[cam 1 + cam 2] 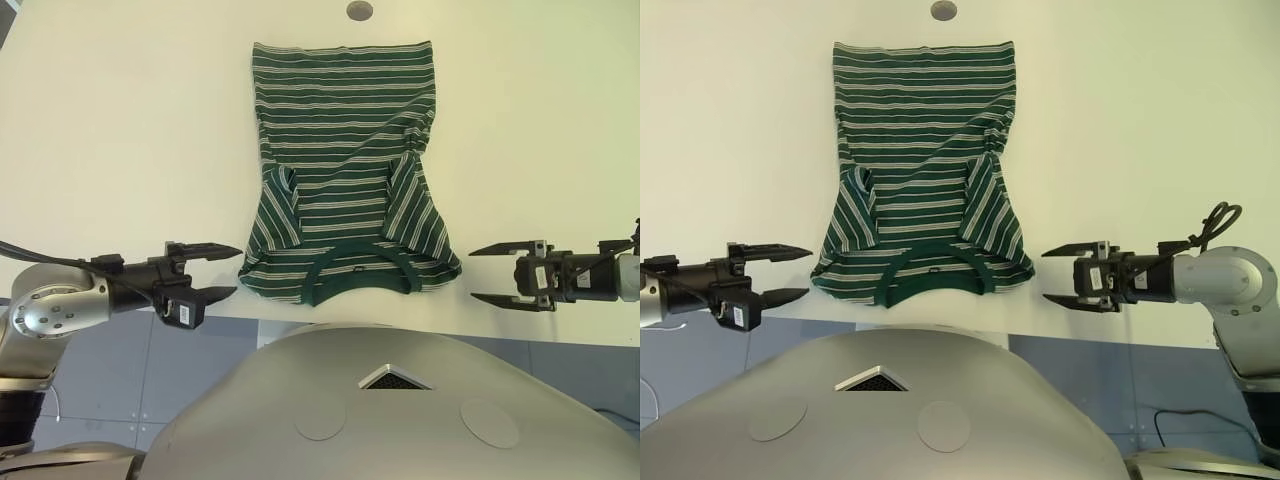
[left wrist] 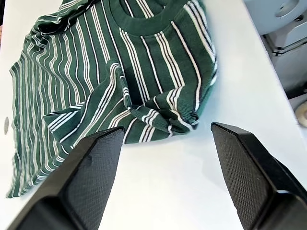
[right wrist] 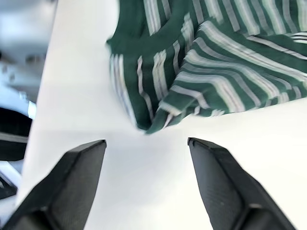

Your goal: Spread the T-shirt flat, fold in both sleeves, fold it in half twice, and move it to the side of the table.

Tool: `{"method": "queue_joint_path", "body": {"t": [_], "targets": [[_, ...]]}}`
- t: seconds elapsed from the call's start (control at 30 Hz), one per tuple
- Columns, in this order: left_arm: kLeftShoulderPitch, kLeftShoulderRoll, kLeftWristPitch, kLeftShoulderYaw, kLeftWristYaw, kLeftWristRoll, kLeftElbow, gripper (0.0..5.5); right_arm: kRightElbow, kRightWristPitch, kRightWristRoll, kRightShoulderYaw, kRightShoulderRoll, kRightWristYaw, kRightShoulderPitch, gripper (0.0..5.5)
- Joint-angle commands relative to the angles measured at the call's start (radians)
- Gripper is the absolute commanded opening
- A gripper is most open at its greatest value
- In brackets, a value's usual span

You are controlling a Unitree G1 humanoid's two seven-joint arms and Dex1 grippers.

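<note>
While the T-shirt point(image 1: 345, 170) lies spread on the table point(image 1: 120, 150), collar point(image 1: 358, 272) at the near edge and hem toward the far edge, we're looking at a job roughly half done; the left sleeve point(image 1: 283, 205) and the right sleeve point(image 1: 408, 200) are both turned in over the chest, so spreading and sleeve-folding look finished to me; the two halvings and the move to the table's side are yet to come. Over at the near edge the left gripper point(image 1: 237, 270) hovers just beside the left shoulder, fingers spread wide, holding nothing; the right gripper point(image 1: 471, 274) mirrors it just off the right shoulder, equally wide and empty; neither touches the cloth. My read: they're lined up to take the shoulder corners for the first half-fold.

Now, the head views give the whole outline, hem to collar, plus a small round disc point(image 1: 359, 10) at the far edge; the wrist views trade that for detail; beyond the left arm's pads point(image 2: 91, 182) the left shoulder corner point(image 2: 168, 120) is rumpled and bunched, not crisp; the right wrist view shows the right shoulder corner point(image 3: 153, 120) doubled into a thick edge that seems slightly lifted, with bare table between it and the fingers point(image 3: 225, 191).
</note>
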Motion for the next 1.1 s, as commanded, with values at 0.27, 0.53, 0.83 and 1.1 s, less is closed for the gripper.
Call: {"method": "queue_joint_path", "body": {"t": [0.27,0.53,0.83,1.1], "targets": [[-0.082,-0.010,-0.028,-0.188,0.099,0.116,0.138,1.56,0.201,-0.362,-0.182,0.156,0.079,-0.147,-0.156,3.18],[-0.118,0.027,0.060,-0.237,0.071,-0.002,0.159,0.02,0.179,-0.380,-0.184,0.233,0.098,-0.178,-0.197,1.75],[-0.373,0.145,0.350,-0.218,-0.117,-0.427,-0.116,0.00,-0.033,0.210,0.345,0.196,-0.030,0.020,-0.277,0.08],[-1.481,-0.324,0.332,-0.449,-0.180,-0.146,1.111,0.00,1.193,0.374,0.093,0.385,0.427,0.052,-1.524,0.03]]}}
